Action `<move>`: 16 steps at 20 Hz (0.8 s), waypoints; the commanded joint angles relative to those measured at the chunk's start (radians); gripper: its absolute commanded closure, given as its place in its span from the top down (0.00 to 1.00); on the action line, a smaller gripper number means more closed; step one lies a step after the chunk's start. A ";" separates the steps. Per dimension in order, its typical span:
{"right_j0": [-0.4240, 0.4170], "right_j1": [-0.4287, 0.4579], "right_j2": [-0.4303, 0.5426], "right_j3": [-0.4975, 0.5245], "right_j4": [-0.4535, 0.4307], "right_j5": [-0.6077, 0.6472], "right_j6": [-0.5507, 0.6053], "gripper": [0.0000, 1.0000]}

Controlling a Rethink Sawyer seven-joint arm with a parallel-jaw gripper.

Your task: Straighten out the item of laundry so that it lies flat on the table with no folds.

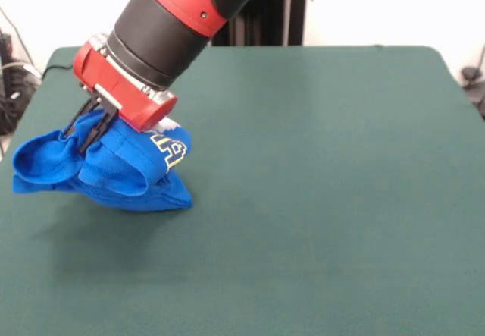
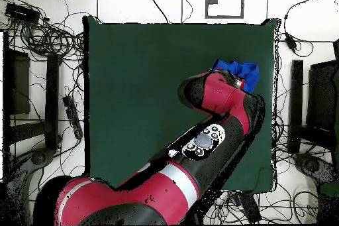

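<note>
The jaws (image 1: 91,131) pinch the bunched blue shirt (image 1: 114,171) above the bench (image 1: 318,199); releasing here risks fresh folds.

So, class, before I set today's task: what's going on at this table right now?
A red and black robot arm has its gripper shut on a blue T-shirt near one edge of the green table. The shirt is bunched and folded over itself, partly lifted, so it is not yet lying flat.
</note>
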 commanded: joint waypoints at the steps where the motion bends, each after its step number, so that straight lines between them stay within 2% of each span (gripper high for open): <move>1: -0.059 -0.138 0.198 0.150 0.008 -0.217 0.255 0.00; 4: -0.029 -0.131 0.162 0.164 0.031 -0.201 0.279 0.00; 10: 0.005 -0.178 0.129 0.204 0.048 -0.172 0.266 0.00; 12: 0.037 -0.170 0.080 0.208 0.047 -0.214 0.266 0.00; 16: 0.178 -0.050 -0.159 0.216 0.130 -0.301 0.305 0.00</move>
